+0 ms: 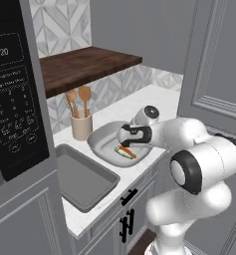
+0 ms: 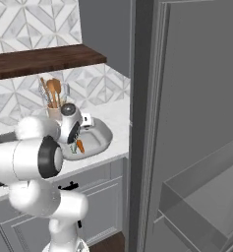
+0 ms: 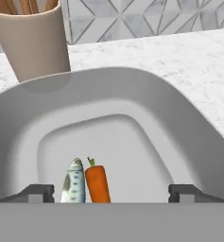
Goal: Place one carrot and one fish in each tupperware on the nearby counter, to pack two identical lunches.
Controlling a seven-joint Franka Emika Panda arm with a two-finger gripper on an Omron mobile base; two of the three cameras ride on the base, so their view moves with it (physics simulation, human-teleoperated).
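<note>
Two grey tupperwares sit on the white counter (image 1: pixel 157 99). Inside one an orange carrot (image 3: pixel 97 184) (image 1: pixel 129 151) (image 2: pixel 80 145) and a pale greenish fish (image 3: pixel 74 185) (image 1: pixel 122 152) lie side by side on the bottom. My gripper (image 3: pixel 111 193) (image 1: pixel 126 143) hangs just above them, open. Its fingertips (image 3: pixel 38 193) stand far apart on either side of the two items and touch neither.
A beige utensil cup (image 1: pixel 81 124) (image 3: pixel 30 40) with wooden spoons stands right behind the tupperware with the carrot and fish. The other tupperware is to its left. A dark wooden shelf (image 1: pixel 84 64) overhangs the counter, a microwave (image 1: pixel 12 99) is at left, and a tall grey cabinet (image 2: pixel 187 123) at right.
</note>
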